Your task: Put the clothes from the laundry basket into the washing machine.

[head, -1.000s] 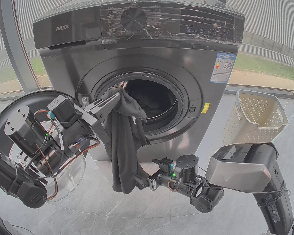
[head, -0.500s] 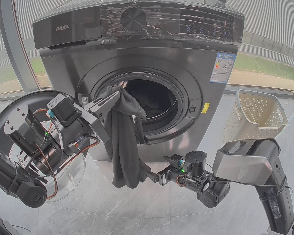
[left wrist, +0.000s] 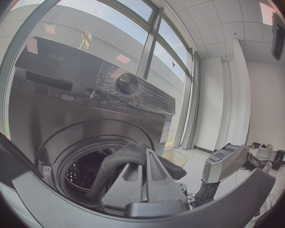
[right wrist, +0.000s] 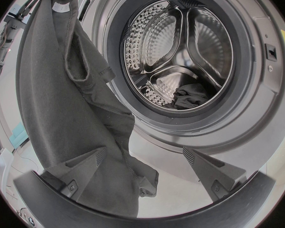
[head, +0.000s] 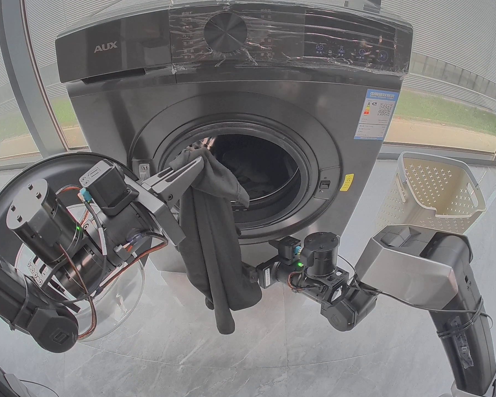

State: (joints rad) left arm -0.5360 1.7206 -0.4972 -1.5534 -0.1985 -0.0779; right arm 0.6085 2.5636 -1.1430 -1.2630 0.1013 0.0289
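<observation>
L end effector (head: 196,166) clenched on dark garment (head: 212,238), held up at left edge of washing machine (head: 292,100) opening; cloth hangs down in front of the machine, bottom end off the floor (head: 259,354). R end effector (right wrist: 143,152) low, at garment's lower part, fingers spread apart, cloth draped over one finger (right wrist: 85,162), nothing pinched. Drum (right wrist: 167,38) holds another dark clothing piece (right wrist: 188,95) at the bottom. Door (head: 66,161) swung open to the left. Laundry basket (head: 432,194) upright on the floor, right of machine.
</observation>
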